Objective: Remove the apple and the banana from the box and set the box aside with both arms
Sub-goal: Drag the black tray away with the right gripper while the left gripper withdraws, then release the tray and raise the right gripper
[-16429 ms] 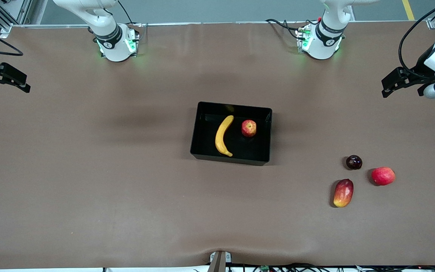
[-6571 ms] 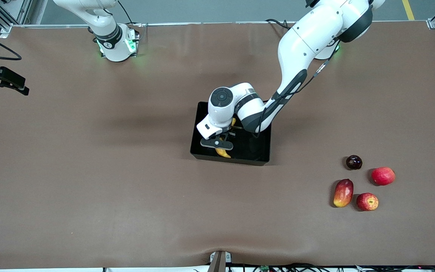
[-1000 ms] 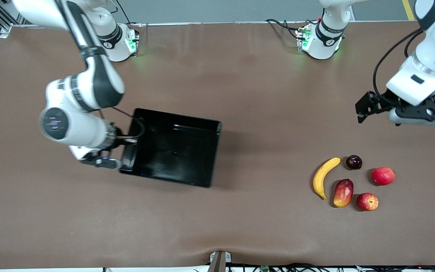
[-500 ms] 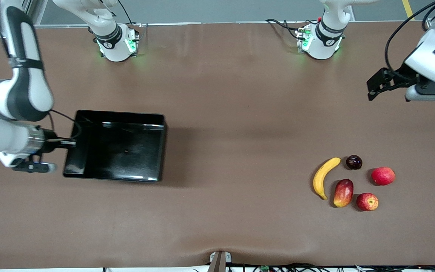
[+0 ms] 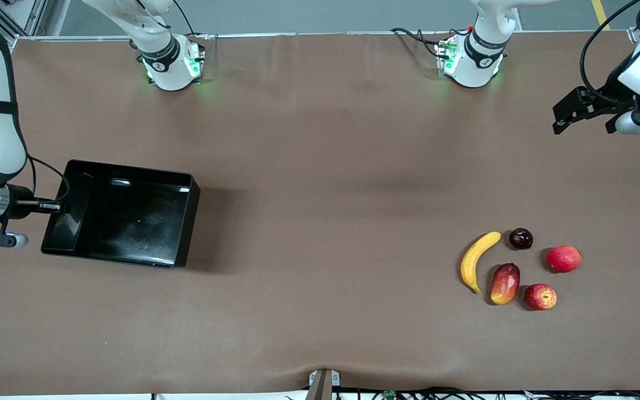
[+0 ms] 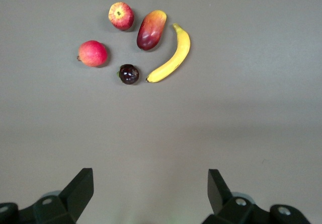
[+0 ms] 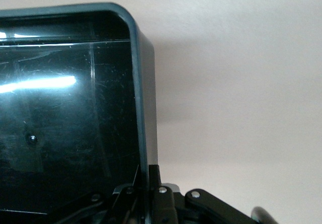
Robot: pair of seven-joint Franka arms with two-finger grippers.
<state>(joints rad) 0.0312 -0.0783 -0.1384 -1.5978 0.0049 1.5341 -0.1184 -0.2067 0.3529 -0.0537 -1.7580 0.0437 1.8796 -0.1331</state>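
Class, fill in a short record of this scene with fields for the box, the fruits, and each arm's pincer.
box: black box, empty, at the right arm's end of the table
fruits: banana, speckled apple, mango, plum and plain red fruit grouped on the table toward the left arm's end
right pincer: shut on the box's wall
left pincer: open, empty, above bare table near the left arm's end

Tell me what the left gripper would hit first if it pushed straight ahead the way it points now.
Probably bare table. The left gripper is open with nothing between its fingers, and the fruit cluster around the banana lies farther along; depth is unclear.
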